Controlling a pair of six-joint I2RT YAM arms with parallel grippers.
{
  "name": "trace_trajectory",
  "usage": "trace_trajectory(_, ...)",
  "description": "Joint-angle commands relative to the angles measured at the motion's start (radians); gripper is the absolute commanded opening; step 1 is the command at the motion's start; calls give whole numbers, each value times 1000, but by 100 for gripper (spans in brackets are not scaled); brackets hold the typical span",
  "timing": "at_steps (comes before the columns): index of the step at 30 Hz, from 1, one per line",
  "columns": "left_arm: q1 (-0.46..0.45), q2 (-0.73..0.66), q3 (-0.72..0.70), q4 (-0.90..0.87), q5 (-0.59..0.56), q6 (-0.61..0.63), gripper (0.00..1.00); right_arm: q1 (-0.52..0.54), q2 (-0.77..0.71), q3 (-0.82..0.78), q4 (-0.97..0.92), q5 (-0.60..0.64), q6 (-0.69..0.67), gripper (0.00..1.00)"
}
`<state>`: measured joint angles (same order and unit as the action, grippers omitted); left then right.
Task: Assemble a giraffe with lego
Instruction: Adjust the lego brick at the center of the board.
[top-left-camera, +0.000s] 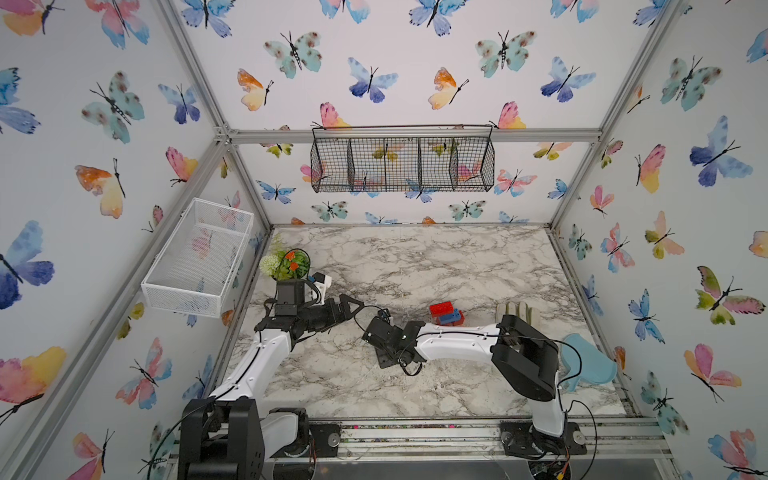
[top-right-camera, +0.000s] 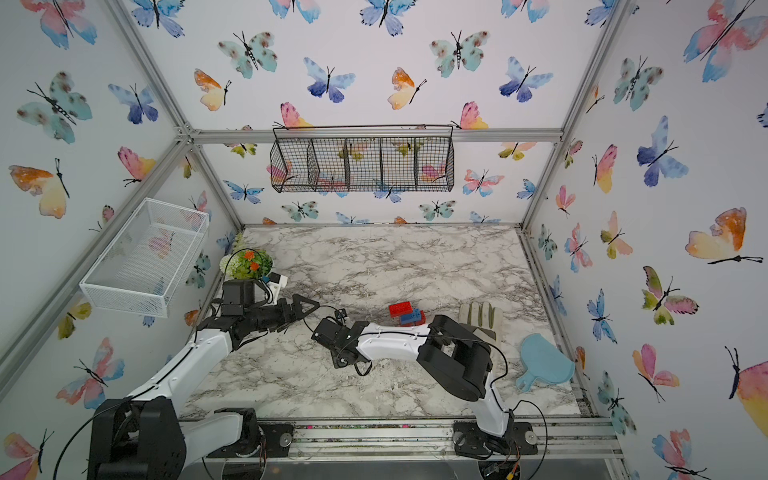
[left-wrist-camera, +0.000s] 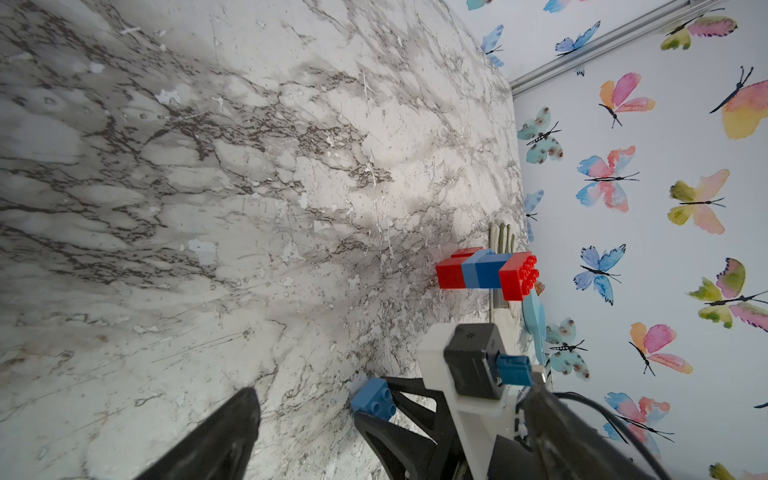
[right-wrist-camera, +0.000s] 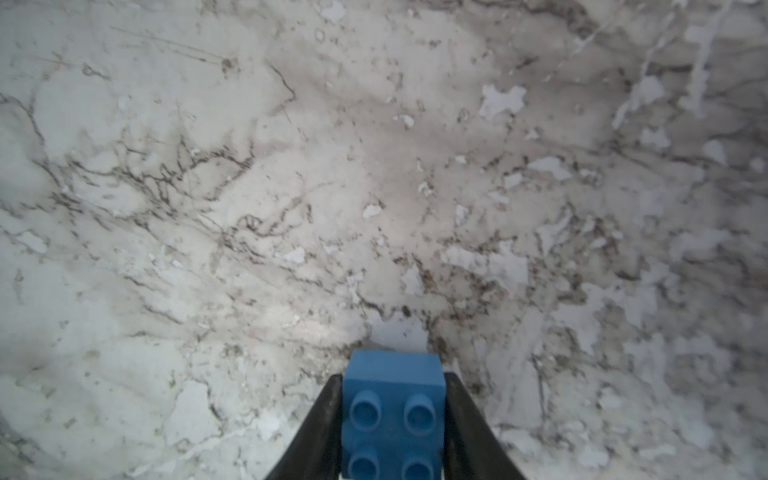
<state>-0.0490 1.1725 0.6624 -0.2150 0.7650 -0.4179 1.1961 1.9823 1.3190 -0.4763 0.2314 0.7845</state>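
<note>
Between the right gripper's (right-wrist-camera: 392, 419) jaws: a small blue brick (right-wrist-camera: 392, 399), clamped on both sides, studs toward the wrist camera. Left gripper (left-wrist-camera: 307, 419) jaws apart, holding nothing. Giraffe (top-left-camera: 446, 313) stands on the table (top-left-camera: 415, 266), well beyond both grippers' jaws.

Open marble table (top-left-camera: 415, 257) across the far half and the near centre. Obstacles: the brick figure (top-left-camera: 446, 313) right of centre, a glove (top-left-camera: 517, 312) just beyond it, a blue dish (top-left-camera: 588, 365) at the right edge, a plant (top-left-camera: 289, 264) in the far-left corner. Both arms crowd the middle, left gripper (top-left-camera: 353, 305) near right gripper (left-wrist-camera: 376, 401), which clamps a blue brick (right-wrist-camera: 392, 411).
</note>
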Motion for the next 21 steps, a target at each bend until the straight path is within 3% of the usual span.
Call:
trace_trajectory(1, -22, -15, -18, 16, 28, -5, 99, -10, -57, -50, -38, -2, 0, 38)
trace_trajectory(7, -89, -15, -18, 22, 26, -2, 98, -16, -115, -124, -47, -17, -4, 38)
trace_trajectory(21, -112, -19, -20, 22, 20, -2, 98, -21, -129, -148, -44, -44, -19, 44)
